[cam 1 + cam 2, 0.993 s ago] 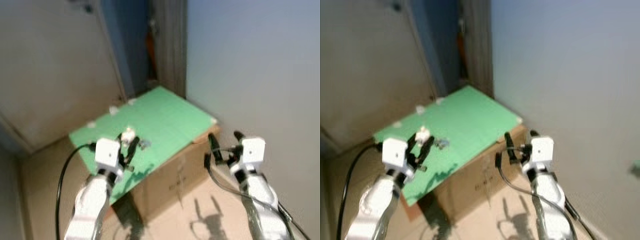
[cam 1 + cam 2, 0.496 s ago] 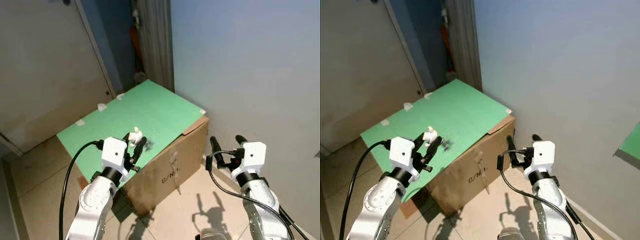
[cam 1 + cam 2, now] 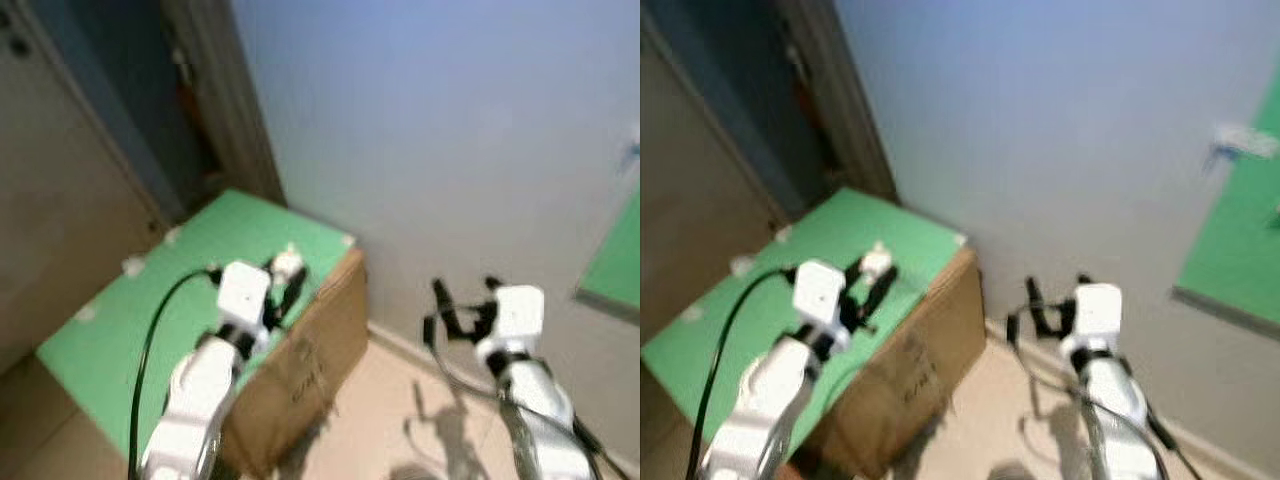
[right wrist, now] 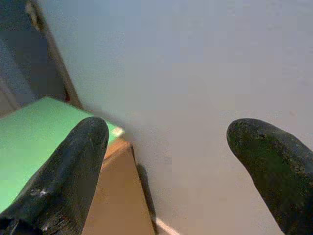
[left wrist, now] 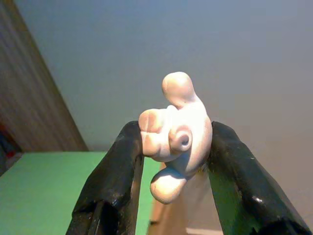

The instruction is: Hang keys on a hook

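Note:
My left gripper (image 3: 286, 279) is shut on a white rounded figurine charm (image 5: 176, 134) of the key ring, pinched between both black fingers (image 5: 115, 181). It hovers over the near right corner of the green sheet (image 3: 190, 270). In the blurred eye views the charm (image 3: 289, 263) is a white blob, and the keys themselves cannot be made out. My right gripper (image 3: 464, 302) is open and holds nothing. It is raised in front of the pale wall (image 4: 186, 73), right of the box.
The green sheet lies on a cardboard box (image 3: 315, 350) against the wall. A dark doorway (image 3: 190, 110) stands behind it. A green panel (image 3: 1240, 240) hangs on the wall at far right, with a small blurred white fitting (image 3: 1246, 141) on its left edge. Beige floor (image 3: 400, 420) lies between my arms.
The camera has swung to the right: the box slid left in the picture and the green wall panel came further into view. The left gripper still holds the charm; the right stays open.

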Tool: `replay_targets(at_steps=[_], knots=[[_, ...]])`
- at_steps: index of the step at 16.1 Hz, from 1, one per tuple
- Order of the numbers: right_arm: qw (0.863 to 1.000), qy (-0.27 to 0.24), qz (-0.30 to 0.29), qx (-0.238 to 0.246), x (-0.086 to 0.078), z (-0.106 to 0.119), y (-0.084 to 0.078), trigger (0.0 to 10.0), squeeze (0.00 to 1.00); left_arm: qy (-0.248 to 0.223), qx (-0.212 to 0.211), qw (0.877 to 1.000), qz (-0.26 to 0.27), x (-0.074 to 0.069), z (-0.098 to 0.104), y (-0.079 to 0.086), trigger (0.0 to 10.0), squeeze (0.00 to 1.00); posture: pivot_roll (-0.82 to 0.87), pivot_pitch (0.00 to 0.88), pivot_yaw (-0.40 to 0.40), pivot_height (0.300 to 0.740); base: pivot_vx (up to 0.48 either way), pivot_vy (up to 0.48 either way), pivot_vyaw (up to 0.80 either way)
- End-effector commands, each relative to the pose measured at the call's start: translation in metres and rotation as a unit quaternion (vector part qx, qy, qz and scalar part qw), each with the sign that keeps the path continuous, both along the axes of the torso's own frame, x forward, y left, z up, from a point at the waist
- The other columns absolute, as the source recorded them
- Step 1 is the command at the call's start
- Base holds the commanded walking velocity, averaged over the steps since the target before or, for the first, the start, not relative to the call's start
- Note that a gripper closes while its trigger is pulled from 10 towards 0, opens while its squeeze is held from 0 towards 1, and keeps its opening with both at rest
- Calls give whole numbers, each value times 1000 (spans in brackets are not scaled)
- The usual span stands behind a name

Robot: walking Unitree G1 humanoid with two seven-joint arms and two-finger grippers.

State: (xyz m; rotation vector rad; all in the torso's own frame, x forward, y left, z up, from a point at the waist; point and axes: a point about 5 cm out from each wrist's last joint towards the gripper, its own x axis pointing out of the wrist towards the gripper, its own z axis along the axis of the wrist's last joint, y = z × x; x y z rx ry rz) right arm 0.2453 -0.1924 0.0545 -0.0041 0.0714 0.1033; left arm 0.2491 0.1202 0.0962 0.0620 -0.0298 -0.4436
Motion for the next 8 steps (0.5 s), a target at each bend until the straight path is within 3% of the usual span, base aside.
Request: replay_targets(at_steps=[1,3,8], knots=[[1000,3,20,12,1,-1,15,10000,0,14,10,1000,11,-4,-6,12,0,0,-219,0,138,740,0,0,-669],[1000,5,17,10,0,-2,14,10000,0,17,13,1000,11,-5,-7,13,0,0,-220,0,138,740,0,0,-669],[1000,9,12,7,-1,-3,12,10000,0,22,19,1000,4,-6,-10,10,0,0,-221,0,138,740,0,0,0]])
